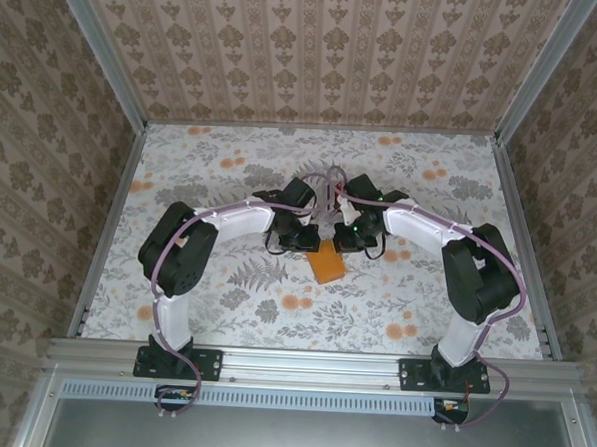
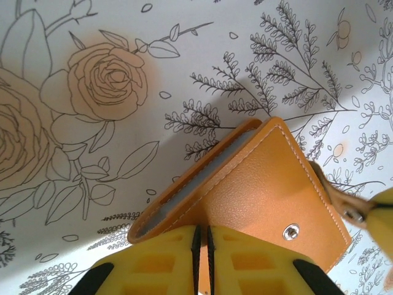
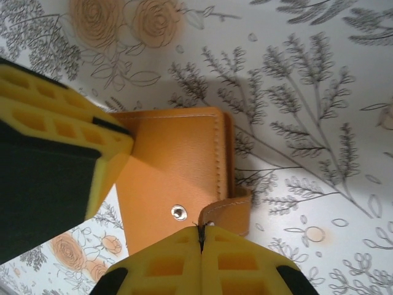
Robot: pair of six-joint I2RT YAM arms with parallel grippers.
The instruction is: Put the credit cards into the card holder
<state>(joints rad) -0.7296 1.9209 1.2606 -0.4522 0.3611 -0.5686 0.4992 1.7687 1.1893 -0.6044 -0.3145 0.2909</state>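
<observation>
The orange card holder (image 1: 326, 263) lies flat on the floral table between both arms. In the left wrist view it (image 2: 264, 178) shows a metal snap stud (image 2: 290, 232) and a grey-blue slit along its open side. My left gripper (image 2: 203, 228) pinches the holder's left edge, its jaws almost together with a sliver of orange between them. My right gripper (image 3: 201, 228) is shut on the holder's closing strap (image 3: 230, 212), which curls up from the right side of the case (image 3: 175, 160). The credit cards are out of view.
The table (image 1: 231, 180) has a white cloth printed with leaves and orange roses. Wallpapered panels in metal frames close it in at the back and both sides. My left gripper's yellow finger (image 3: 73, 135) sits close beside the right gripper.
</observation>
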